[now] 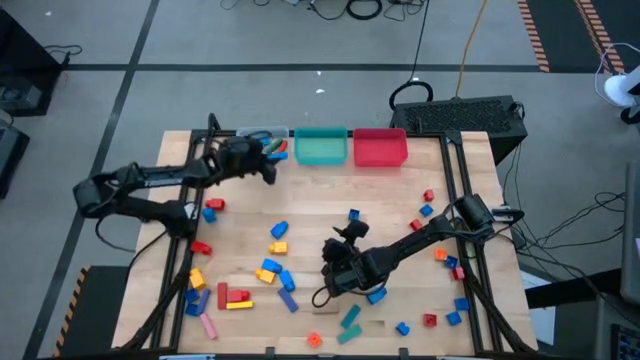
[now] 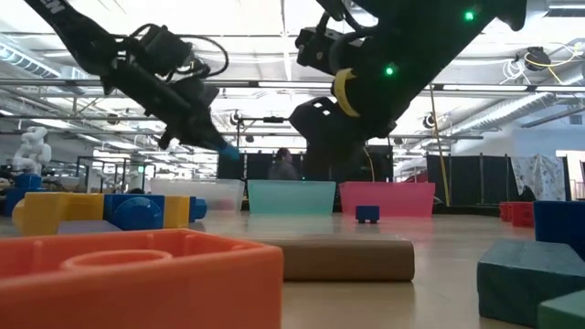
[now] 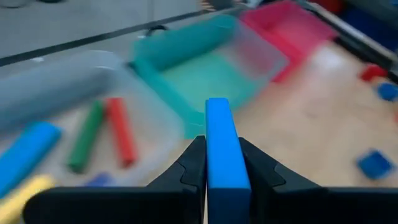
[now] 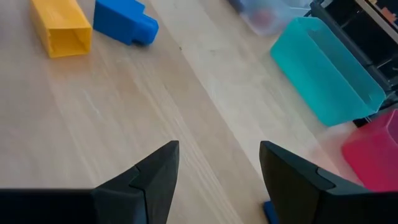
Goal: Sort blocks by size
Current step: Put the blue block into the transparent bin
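High view: three bins in a row at twelve o'clock on the table (image 1: 330, 210) — clear bin (image 1: 262, 134), teal bin (image 1: 320, 147), red bin (image 1: 380, 148). Roughly three dozen blocks (image 1: 279, 230) scattered loose, mostly from four to eight o'clock. Left gripper (image 3: 221, 162) at eleven o'clock by the clear bin, clamped on one blue bar (image 3: 222, 149), long axis straight out past the fingertips toward the bins. Right gripper (image 4: 217, 165) near centre, fingers wide, holding nothing.
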Action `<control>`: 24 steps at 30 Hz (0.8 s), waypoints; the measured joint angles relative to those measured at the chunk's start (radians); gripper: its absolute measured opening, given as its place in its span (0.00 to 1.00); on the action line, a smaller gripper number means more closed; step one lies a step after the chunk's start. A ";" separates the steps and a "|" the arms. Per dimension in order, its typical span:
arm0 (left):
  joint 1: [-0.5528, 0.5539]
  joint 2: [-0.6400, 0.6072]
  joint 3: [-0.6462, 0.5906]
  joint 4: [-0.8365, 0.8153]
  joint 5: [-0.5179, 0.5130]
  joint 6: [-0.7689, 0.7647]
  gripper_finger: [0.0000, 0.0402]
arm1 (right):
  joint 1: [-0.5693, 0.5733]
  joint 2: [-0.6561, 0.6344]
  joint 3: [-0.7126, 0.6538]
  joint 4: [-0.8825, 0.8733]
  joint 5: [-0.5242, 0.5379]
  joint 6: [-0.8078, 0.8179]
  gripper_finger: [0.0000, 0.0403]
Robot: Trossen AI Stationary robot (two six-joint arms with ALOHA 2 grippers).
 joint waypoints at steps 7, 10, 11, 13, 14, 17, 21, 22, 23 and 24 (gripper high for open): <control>0.171 0.072 0.000 0.007 -0.001 0.028 0.15 | -0.007 0.000 -0.001 0.080 -0.028 -0.062 0.52; 0.217 0.114 0.000 0.006 0.009 0.034 0.15 | -0.009 0.000 -0.001 0.102 -0.050 -0.077 0.52; 0.228 0.127 0.000 0.011 0.009 0.037 0.15 | -0.009 0.000 -0.001 0.102 -0.050 -0.079 0.52; 0.248 0.152 0.000 0.013 0.011 0.045 0.15 | -0.009 0.000 -0.001 0.106 -0.050 -0.082 0.52; 0.256 0.161 0.000 0.015 0.012 0.045 0.15 | -0.009 0.000 -0.001 0.106 -0.050 -0.082 0.52; 0.276 0.182 0.000 0.026 0.012 0.043 0.17 | -0.009 0.000 -0.001 0.106 -0.050 -0.082 0.52; 0.289 0.185 0.000 0.037 0.015 0.044 0.28 | -0.010 0.000 -0.001 0.106 -0.071 -0.082 0.52; 0.289 0.185 0.000 0.037 0.015 0.044 0.31 | -0.011 0.000 -0.001 0.106 -0.080 -0.082 0.52; 0.289 0.185 0.000 0.037 0.015 0.049 0.33 | -0.011 0.000 -0.001 0.106 -0.087 -0.082 0.52; 0.288 0.185 0.000 0.038 0.015 0.049 0.34 | -0.011 0.000 -0.001 0.106 -0.097 -0.083 0.52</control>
